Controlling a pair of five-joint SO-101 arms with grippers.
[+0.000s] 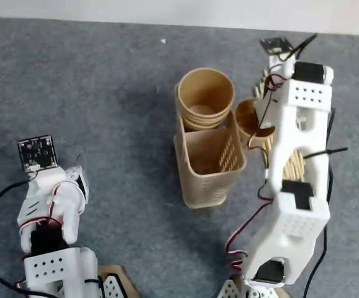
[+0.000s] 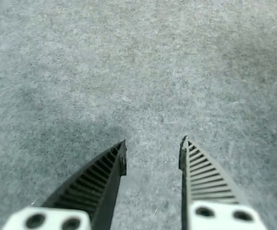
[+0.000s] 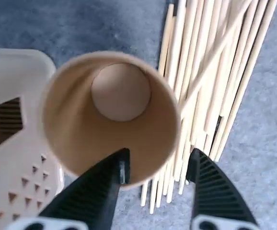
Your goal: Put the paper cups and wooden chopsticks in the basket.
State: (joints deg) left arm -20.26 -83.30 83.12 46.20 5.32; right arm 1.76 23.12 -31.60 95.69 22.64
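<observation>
High view: basket (image 1: 207, 167) mid-table on grey carpet (image 1: 105, 81), stacked paper cups (image 1: 205, 93) standing in its far end. Loose paper cup (image 1: 246, 119) just beside basket (partly hidden by right arm). Wooden chopsticks (image 1: 294, 164) lying under that arm.

Left wrist view: left gripper (image 2: 153, 153) jaws spread, over carpet.

Right wrist view: right gripper (image 3: 157, 163) jaws spread, straddling loose paper cup's rim, one finger inside, other outside. Chopsticks right beside cup.

The table (image 2: 129, 67) has a grey cloth cover, rough and matt. The paper cups (image 1: 204, 99) at 12 o'clock of the basket (image 1: 207, 189) are smooth matt tan paper, the basket is beige plastic with slight sheen, and the chopsticks (image 1: 293, 166) at its 3 o'clock are pale bare wood. The left gripper (image 2: 153, 151) has black ribbed matt plastic fingers (image 2: 100, 182).
</observation>
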